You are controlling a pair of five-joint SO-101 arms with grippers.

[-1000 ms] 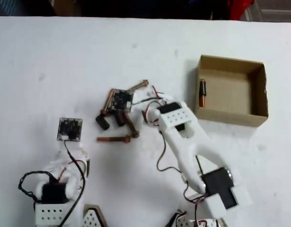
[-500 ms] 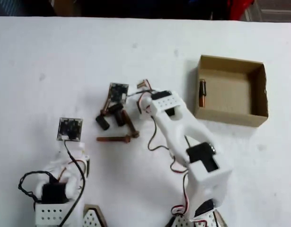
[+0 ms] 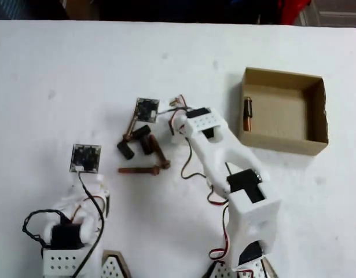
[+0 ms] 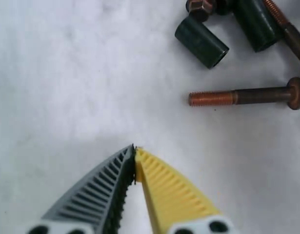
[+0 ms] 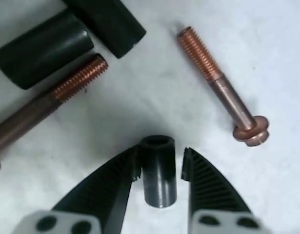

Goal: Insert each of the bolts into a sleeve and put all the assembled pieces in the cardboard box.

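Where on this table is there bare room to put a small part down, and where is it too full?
Bare: the wide far-left stretch of the table, beyond the loose bolts and sleeves; also the near-right corner, between the cardboard box and the right arm. Crowded: the middle, where those parts lie close together at the right arm's wrist.

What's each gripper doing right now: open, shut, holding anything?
Left gripper: shut, holding nothing.
Right gripper: open, straddling a black sleeve, not clamped on it.
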